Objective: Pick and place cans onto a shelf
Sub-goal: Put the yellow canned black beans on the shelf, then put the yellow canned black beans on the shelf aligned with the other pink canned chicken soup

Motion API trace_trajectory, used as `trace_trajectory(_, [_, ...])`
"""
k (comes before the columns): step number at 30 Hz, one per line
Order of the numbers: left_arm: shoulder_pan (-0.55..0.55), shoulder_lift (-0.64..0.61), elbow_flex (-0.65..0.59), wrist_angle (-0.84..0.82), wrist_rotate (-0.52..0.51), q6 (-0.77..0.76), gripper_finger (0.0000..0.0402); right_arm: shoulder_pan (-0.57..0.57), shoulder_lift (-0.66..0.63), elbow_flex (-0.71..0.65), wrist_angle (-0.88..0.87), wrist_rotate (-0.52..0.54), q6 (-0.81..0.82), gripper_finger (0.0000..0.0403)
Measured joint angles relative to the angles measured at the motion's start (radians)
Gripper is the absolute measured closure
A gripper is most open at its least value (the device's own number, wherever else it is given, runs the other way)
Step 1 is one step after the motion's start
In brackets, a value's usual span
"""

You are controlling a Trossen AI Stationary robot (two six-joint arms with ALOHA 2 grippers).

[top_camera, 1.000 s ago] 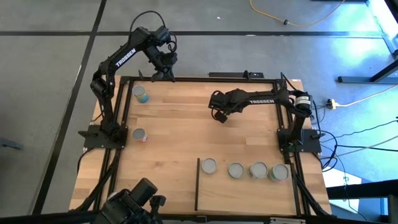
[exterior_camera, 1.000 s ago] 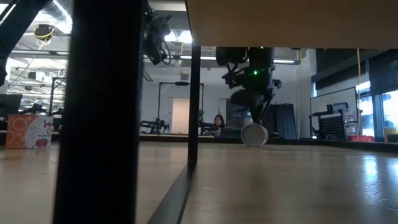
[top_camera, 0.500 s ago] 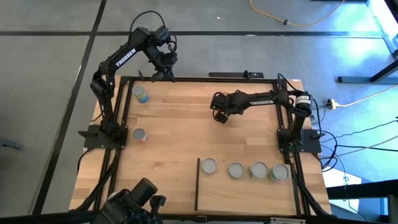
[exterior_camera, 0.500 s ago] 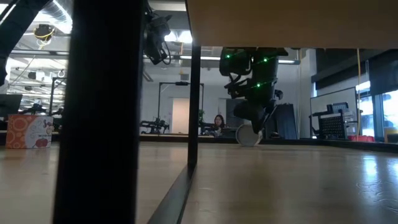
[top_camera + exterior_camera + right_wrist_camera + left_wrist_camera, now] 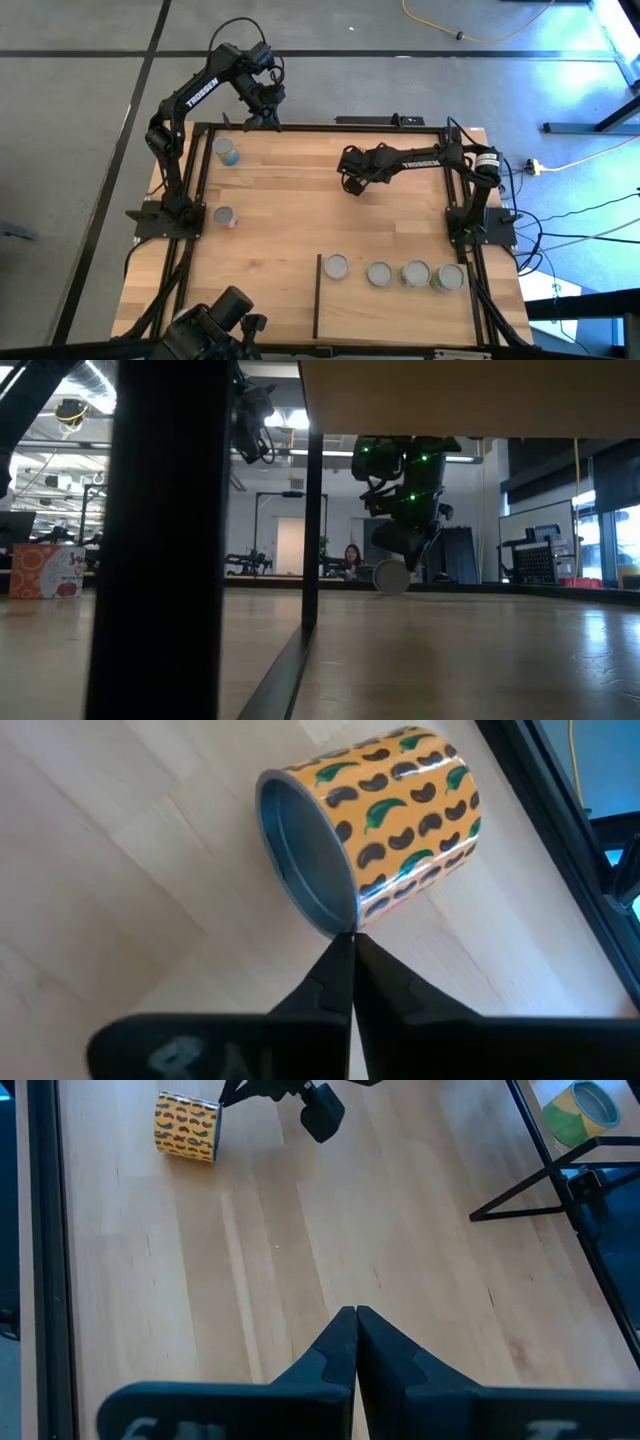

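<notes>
Looking down on my rig, my left hand (image 5: 268, 120) hangs at the far edge of the counter (image 5: 290, 210), fingers pressed together on nothing. In its own wrist view the two dark fingers (image 5: 340, 1342) meet at the tips over bare wood. Two cans stand upright on that arm's side: one with a green-yellow label (image 5: 226, 151) near the far corner, and a second can (image 5: 224, 216) nearer the arm's base.

My right hand (image 5: 351, 184) reaches over the far middle of the counter, well apart from the left one. Its fingers (image 5: 340, 982) are clenched shut with nothing between them. Right at their tips lies an orange can (image 5: 372, 825) patterned with dark beans and green leaves, tipped on its side, its open grey end facing the hand. I cannot tell whether the tips touch its rim.

Nearer my side of that hand, the pale shelf (image 5: 395, 315) holds a row of four upright cans (image 5: 392, 273).
</notes>
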Motion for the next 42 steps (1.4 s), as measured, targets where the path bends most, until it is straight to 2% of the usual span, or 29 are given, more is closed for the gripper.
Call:
trace_trajectory(12, [0.000,0.000,0.000,0.000,0.001,0.000,0.0401,0.001,0.000,0.004,-0.030,0.001,-0.028,0.0401])
trace_trajectory(22, [0.000,0.000,0.000,0.000,0.002,0.000,0.0401,0.007,0.000,0.126,-0.134,-0.004,-0.104,0.0401])
trace_trajectory(32, [0.000,0.000,0.000,0.000,0.002,0.003,0.0401,0.016,0.000,0.161,-0.130,-0.116,-0.159,0.0337])
trace_trajectory(37, [0.000,0.000,0.000,0.000,0.002,0.003,0.0401,0.026,0.000,0.161,-0.113,-0.013,-0.180,0.0305])
trace_trajectory(42, [-0.001,0.000,0.000,0.000,0.002,0.003,0.0401,0.024,0.008,0.161,-0.072,0.002,-0.236,0.0297])
